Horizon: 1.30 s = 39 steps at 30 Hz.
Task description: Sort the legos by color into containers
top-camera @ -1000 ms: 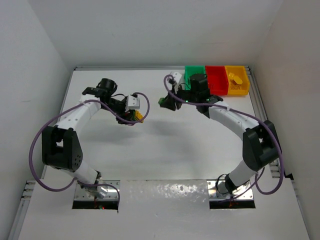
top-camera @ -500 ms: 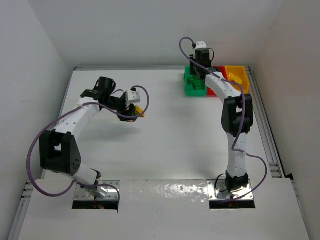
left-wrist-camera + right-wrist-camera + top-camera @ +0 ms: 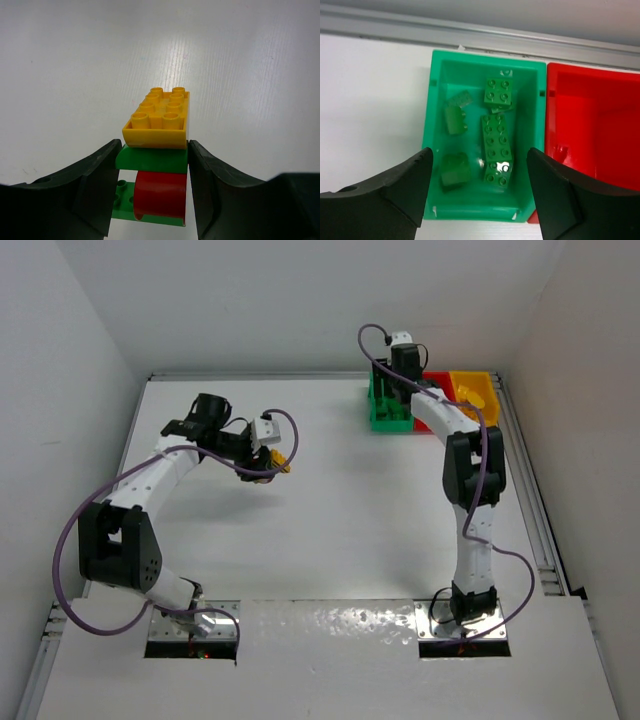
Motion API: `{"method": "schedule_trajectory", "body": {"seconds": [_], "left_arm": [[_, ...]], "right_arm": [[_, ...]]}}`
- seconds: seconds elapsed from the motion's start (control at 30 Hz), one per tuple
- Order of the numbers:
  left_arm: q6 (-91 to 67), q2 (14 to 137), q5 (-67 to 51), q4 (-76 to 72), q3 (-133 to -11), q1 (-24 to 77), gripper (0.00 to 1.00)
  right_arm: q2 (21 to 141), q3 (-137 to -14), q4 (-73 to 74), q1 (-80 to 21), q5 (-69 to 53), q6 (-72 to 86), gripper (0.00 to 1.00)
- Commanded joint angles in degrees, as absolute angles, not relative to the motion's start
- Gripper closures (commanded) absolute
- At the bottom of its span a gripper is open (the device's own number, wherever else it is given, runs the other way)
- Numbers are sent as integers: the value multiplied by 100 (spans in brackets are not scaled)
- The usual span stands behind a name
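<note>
My left gripper (image 3: pixel 155 150) is shut on a stack of legos: a yellow brick (image 3: pixel 160 117) on top, a green piece (image 3: pixel 152 159), a red piece (image 3: pixel 160 195) and a green plate (image 3: pixel 122 200). It holds the stack above the table at the left-centre (image 3: pixel 272 462). My right gripper (image 3: pixel 480 160) is open and empty above the green bin (image 3: pixel 432 125), which holds several green legos (image 3: pixel 496 142). The red bin (image 3: pixel 590 125) beside it looks empty. In the top view the green bin (image 3: pixel 385 418), the red bin (image 3: pixel 437 380) and the yellow bin (image 3: pixel 478 410) stand in a row at the back right.
A metal rail (image 3: pixel 470 35) runs along the table's far edge right behind the bins. A yellow lego (image 3: pixel 470 392) lies in the yellow bin. White walls enclose the table on three sides.
My right arm swung from the table's middle to above the green bin, and its jaws are now open and empty. My left gripper shifted slightly with the stack.
</note>
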State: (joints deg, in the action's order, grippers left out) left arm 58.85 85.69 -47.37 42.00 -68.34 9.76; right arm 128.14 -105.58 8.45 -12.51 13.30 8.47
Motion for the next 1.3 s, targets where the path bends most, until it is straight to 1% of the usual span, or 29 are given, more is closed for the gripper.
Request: {"method": "schedule_trajectory", "body": {"seconds": [0.0,0.1,0.17,0.2,0.23,0.27,0.3,0.33,0.37,0.4,0.47,0.5,0.57,0.67,0.87,0.97,1.1,1.17,1.23,1.27], "left_arm": [[5871,8358,-4931,4052,-6820,958,100],[5897,8367,-4957,4060,-6829,958,100],[5967,8367,-5009,4078,-6855,958,100],[5985,8358,-5071,4096,-6873,958,100],[6011,8358,-5123,4104,-6882,958,100],[6055,8367,-5246,4131,-6899,958,100],[6090,8376,-5282,4148,-6917,958,100],[6126,8385,-5343,4175,-6934,958,100],[6239,8402,-5413,4218,-6952,958,100],[6301,8446,-5527,4314,-7013,958,100],[6546,8508,-5694,4464,-7110,958,100],[6635,8560,-5721,4656,-7215,958,100],[6924,8613,-5800,4903,-7329,958,100],[7189,8622,-5888,5141,-7392,958,100],[7471,8622,-6135,5405,-7471,958,100],[7497,8622,-6152,5467,-7497,958,100],[7506,8605,-6223,5528,-7523,967,100],[7497,8613,-6223,5528,-7532,967,100],[7497,8596,-6223,5520,-7532,967,100],[7506,8596,-6223,5528,-7541,967,100]], "right_arm": [[12253,-10293,414,-1231,1292,362,26],[11840,-10090,317,-1231,1107,80,24],[11489,-9706,211,-1239,407,-200,25],[11044,-9477,141,-1248,4,-437,26],[10787,-9214,-68,-1257,-1166,-526,27],[10332,-8619,-349,-1318,-1813,-658,29],[10327,-8326,-352,-1318,-2472,-746,29],[9962,-8106,-378,-1492,-3697,-895,29],[9810,-7764,-256,-1633,-4222,-1079,29],[9600,-7622,-37,-1991,-4584,-1394,28],[9466,-7341,122,-2380,-5060,-1511,27],[9440,-7278,167,-2704,-5149,-1538,25],[9396,-7173,62,-2917,-5177,-1320,23],[9396,-6944,-657,-3137,-5116,-941,20],[9641,-7049,-835,-3506,-5089,-897,19],[9747,-7058,-992,-3603,-4792,-800,20],[9958,-7189,-1046,-3647,-4746,-730,20],[10037,-7242,-1072,-3665,-4764,-651,22],[10055,-7242,-1116,-3674,-4755,-589,28],[10055,-7225,-1203,-3683,-4764,-554,37]]}}
